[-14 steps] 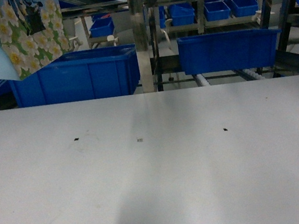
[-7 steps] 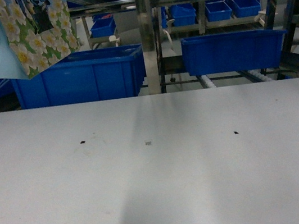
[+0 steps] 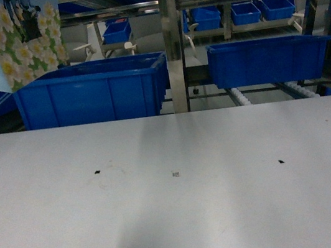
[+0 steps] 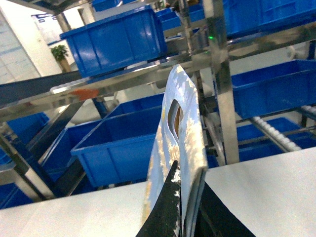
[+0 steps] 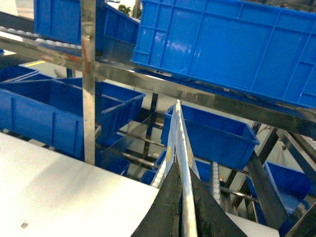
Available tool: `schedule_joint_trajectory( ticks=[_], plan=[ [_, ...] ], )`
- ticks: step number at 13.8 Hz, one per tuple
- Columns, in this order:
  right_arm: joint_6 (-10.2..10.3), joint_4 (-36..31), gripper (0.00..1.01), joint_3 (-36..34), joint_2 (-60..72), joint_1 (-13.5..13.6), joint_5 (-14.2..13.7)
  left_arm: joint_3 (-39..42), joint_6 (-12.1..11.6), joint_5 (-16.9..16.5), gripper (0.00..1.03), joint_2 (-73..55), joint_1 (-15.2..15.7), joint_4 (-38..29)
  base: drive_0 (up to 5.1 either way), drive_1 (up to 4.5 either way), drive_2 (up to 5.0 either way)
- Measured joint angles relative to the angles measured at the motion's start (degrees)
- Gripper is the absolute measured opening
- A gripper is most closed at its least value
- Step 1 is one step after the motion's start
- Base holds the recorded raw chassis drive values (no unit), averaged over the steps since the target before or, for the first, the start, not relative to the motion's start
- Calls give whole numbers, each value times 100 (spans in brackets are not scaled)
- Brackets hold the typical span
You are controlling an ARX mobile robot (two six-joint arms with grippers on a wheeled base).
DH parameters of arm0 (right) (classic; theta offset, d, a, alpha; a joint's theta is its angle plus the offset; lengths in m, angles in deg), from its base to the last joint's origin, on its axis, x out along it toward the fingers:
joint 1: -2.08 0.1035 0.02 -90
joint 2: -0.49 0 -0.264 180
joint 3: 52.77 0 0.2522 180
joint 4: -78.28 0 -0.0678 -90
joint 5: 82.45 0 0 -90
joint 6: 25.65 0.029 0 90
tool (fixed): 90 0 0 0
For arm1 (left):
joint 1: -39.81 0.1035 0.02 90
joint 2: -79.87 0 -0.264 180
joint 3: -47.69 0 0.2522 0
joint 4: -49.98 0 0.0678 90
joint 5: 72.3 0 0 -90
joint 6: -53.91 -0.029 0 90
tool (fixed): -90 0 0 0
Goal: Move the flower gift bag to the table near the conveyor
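1. The flower gift bag (image 3: 14,41) is hanging above the worktop's (image 3: 179,210) far left corner, its top cut off.
2. The left gripper (image 4: 185,207) is pinching the bag's upper edge.
3. The right gripper (image 5: 183,207) is clamping a thin, edge-on bag (image 5: 177,148), its pattern hidden.
4. The conveyor (image 3: 172,41) is carrying blue bins (image 3: 94,91) behind.

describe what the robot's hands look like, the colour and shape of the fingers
In the left wrist view, the left hand shows two black, tapering fingers with whitish scuffing along the left one's edge. In the right wrist view, the right hand has two similar black, wedge-shaped fingers, smooth and matte. No cables or markings are visible; the arms themselves are out of frame.
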Motion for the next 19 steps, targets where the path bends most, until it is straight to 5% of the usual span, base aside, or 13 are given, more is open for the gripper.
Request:
schedule_joint_trajectory(
  ticks=[7,12,15,19],
  plan=[
    [4,-39,2,0,11,13,-35,0,0,0,2,-2,9,0,-330,476,-200],
    [304,-704,2,-103,813,1064,-570,0,0,0,2,-2,-13,4,-198,286,-120],
    [610,-1499,2,-662,1335,1075,-903,0,0,-4,2,-2,-13,2,0,0,0],
    [920,-2802,2,-1246,2306,671,-1062,0,0,0,2,-2,-15,0,0,0,0]
  ],
)
